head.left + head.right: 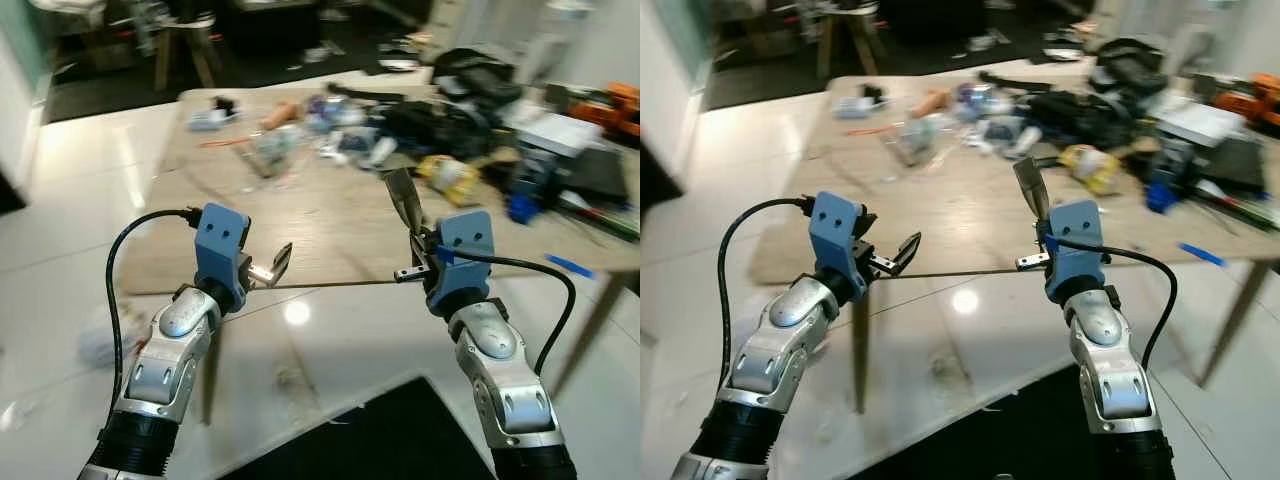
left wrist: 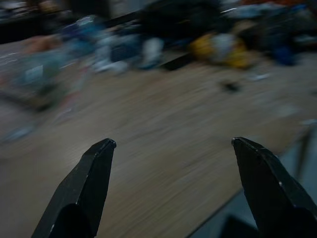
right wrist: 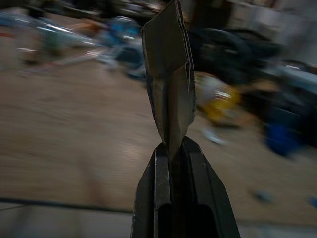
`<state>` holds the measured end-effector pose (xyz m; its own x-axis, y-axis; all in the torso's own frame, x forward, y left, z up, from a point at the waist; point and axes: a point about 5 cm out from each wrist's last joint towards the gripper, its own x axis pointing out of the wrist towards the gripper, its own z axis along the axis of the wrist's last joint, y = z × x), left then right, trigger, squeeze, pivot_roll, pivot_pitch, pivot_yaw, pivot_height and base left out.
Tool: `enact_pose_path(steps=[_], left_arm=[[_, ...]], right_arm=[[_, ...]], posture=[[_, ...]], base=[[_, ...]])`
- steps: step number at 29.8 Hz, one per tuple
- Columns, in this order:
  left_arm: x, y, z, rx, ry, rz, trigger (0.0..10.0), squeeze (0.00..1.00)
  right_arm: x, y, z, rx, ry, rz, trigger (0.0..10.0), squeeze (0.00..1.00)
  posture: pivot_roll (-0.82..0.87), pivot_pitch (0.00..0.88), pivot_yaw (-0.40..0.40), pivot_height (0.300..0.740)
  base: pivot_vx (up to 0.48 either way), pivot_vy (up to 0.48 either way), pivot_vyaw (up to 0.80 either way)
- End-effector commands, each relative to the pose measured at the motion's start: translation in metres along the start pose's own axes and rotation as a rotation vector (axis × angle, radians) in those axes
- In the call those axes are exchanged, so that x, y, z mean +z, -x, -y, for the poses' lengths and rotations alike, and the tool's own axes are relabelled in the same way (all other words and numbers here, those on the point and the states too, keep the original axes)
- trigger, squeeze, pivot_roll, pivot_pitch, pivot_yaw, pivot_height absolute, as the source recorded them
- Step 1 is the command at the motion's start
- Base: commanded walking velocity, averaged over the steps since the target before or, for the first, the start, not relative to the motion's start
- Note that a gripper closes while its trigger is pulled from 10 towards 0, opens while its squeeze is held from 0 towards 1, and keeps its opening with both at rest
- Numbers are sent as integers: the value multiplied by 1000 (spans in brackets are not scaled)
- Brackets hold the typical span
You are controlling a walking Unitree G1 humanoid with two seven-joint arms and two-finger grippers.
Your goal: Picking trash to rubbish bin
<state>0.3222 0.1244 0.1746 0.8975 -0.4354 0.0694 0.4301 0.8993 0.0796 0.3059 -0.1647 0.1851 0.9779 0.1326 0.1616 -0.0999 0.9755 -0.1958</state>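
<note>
The right gripper (image 3: 173, 148) is seen closest, its two black fingers pressed together on a folded scrap of grey-brown paper (image 3: 168, 74) that stands upright above the fingertips. The left gripper (image 2: 173, 148) is held level beside it with fingers spread wide and nothing between them. Beyond both, a wooden table (image 1: 330, 220) is spread with blurred clutter (image 1: 400, 130) along its far side.
</note>
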Motion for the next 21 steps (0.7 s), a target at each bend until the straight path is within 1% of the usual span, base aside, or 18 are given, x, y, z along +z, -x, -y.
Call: enact_pose_path(steps=[1,10,12,14,21], left_arm=[[-2,0,0,5,-7,-4,10000,0],[-4,-1,-1,48,-14,-7,10000,0],[-5,-1,-1,52,-23,-5,10000,0],[-7,-1,0,54,-14,-1,10000,0],[-15,0,0,73,-26,-27,10000,0]], right_arm=[[-4,1,-3,6,-6,-9,10000,0],[-6,2,-8,17,-12,-14,10000,0],[-9,2,-9,20,-20,-20,10000,0],[-11,3,-10,22,-27,-27,10000,0],[-17,3,-14,33,-29,-40,10000,0]], posture=[[-77,85,-2,740],[-79,77,-4,740],[-79,72,-6,740],[-79,71,-7,740],[-77,60,-10,740]], base=[[0,0,-800],[0,0,-800],[0,0,-800],[0,0,-800],[0,0,-800]])
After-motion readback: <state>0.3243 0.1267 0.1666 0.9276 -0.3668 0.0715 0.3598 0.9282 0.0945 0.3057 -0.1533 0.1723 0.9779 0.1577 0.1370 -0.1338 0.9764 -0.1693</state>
